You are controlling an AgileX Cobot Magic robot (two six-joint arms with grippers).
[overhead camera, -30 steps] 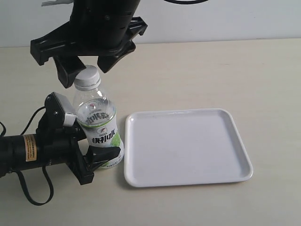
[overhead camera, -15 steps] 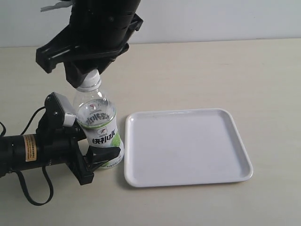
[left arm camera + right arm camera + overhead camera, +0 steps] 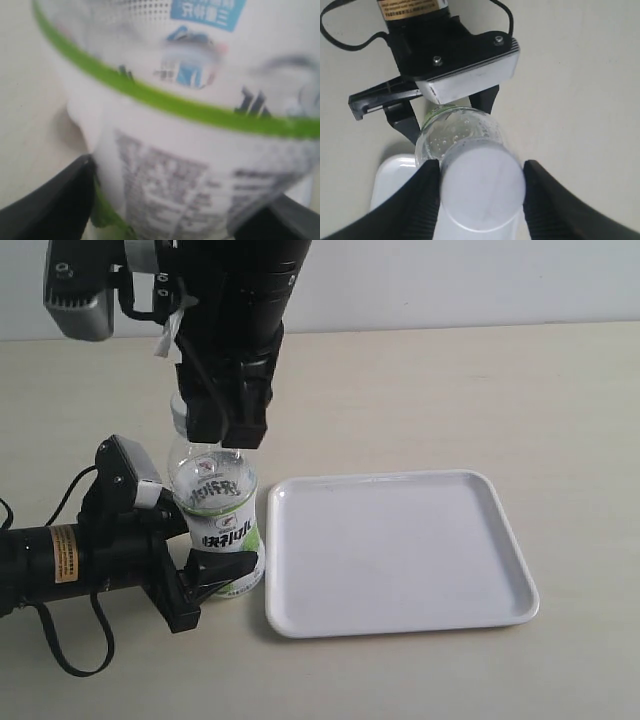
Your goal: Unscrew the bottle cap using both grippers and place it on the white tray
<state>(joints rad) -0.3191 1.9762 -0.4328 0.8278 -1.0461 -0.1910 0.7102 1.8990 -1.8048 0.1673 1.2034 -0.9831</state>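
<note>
Fingers (image 3: pixel 45 210) of the left gripper (image 3: pixel 218 552) clamp the bottle (image 3: pixel 215 495) low on its label (image 3: pixel 226 530), one each side; the bottle stands upright on the table (image 3: pixel 500 390). At its top, the fingers (image 3: pixel 420 205) of the right gripper (image 3: pixel 481 169) press both sides of the cap (image 3: pixel 482 192), which sits on the bottle. Just right of the bottle lies the tray (image 3: pixel 400 550).

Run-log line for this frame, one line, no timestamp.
left gripper: shut on bottle, low | right gripper: shut on bottle cap from above | bottle: upright | white tray: beside bottle, no cap
</note>
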